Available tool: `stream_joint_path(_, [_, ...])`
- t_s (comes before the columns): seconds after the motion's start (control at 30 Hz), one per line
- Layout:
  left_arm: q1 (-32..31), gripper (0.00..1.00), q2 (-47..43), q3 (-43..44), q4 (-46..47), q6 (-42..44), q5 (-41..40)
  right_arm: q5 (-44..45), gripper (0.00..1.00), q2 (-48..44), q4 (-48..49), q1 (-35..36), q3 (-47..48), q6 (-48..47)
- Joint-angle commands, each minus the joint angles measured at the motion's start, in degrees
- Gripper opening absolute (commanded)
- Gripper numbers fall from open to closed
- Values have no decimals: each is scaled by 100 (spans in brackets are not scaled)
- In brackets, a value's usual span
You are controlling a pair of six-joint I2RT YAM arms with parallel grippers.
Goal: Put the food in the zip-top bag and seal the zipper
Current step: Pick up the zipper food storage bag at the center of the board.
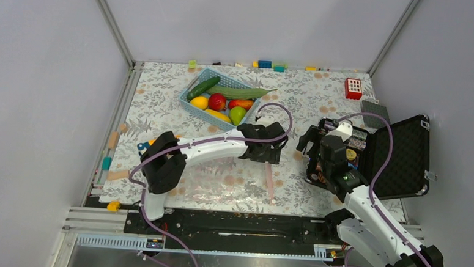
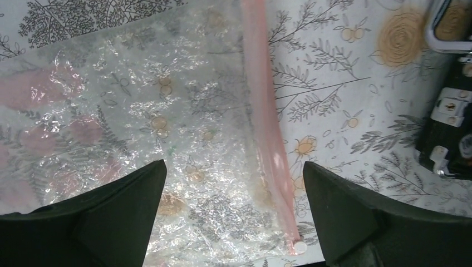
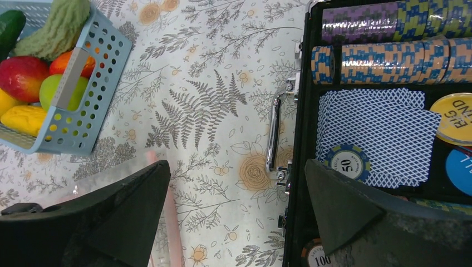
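The zip-top bag (image 1: 220, 183) lies flat and empty on the flowered table, its pink zipper (image 1: 270, 181) along its right edge. My left gripper (image 1: 269, 152) is open and hovers over the bag's far right corner. In the left wrist view the crinkly bag (image 2: 167, 122) and the zipper (image 2: 266, 111) lie between my open fingers. The food sits in a light blue basket (image 1: 190, 103): cucumber (image 1: 203, 87), long green pod (image 1: 243, 92), lemon (image 1: 199, 102), red apple (image 1: 217, 101), banana (image 1: 218, 115), green fruit (image 1: 237, 114). My right gripper (image 1: 309, 141) is open and empty over the table beside the case.
An open black case (image 1: 398, 157) of poker chips and cards (image 3: 378, 130) stands at the right, its handle (image 3: 273, 133) facing the bag. The basket also shows in the right wrist view (image 3: 92, 105). A red block (image 1: 353, 88) and small coloured blocks (image 1: 264, 64) lie along the back.
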Motion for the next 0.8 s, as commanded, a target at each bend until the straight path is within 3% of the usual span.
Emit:
stream_joint_path(0.0, [-20,94,223,302,-131,-227,-96,401,100,-202,149,20,-133,164])
stream_joint_path(0.33, [-23,81,806,530,9,-266,20,348,100,-343,170,20,-224,190])
stream_joint_path(0.53, [-21,55,987,575,8,-220,-164,301,100,-383,170,20,-239,195])
stream_joint_path(0.77, [13,35,1024,568,9,-98,-394,235,100,-392,148,20,-250,185])
